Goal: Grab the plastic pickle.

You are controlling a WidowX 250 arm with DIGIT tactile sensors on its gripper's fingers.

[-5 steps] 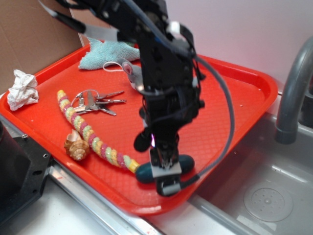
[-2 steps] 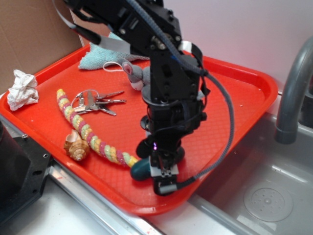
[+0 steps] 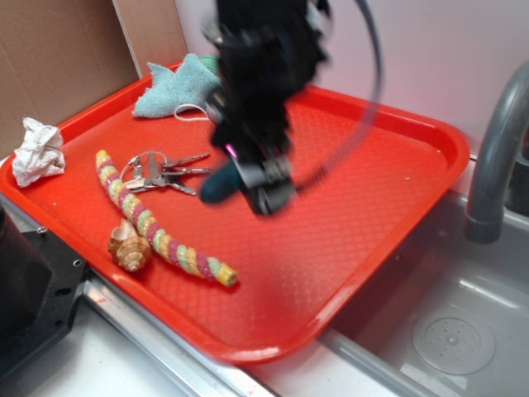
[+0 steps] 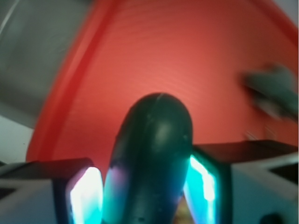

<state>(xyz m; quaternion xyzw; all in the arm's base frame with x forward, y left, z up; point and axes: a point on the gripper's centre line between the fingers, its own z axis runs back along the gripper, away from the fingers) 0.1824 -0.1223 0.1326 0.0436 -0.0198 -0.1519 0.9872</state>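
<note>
Fingers: I have the 2 fingers [image 4: 86, 196] clamped on the plastic pickle [image 4: 152, 163].
Axis: pickle's length pokes forward past them, above the red tray [image 3: 388, 207].

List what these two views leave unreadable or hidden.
- Exterior: the gripper and arm are motion-blurred, so finger contact on the plastic pickle is unreadable there.
- Wrist: the pickle's near end is cut off by the bottom edge.
- Wrist: a grey object on the red tray is too blurred to identify.
</note>
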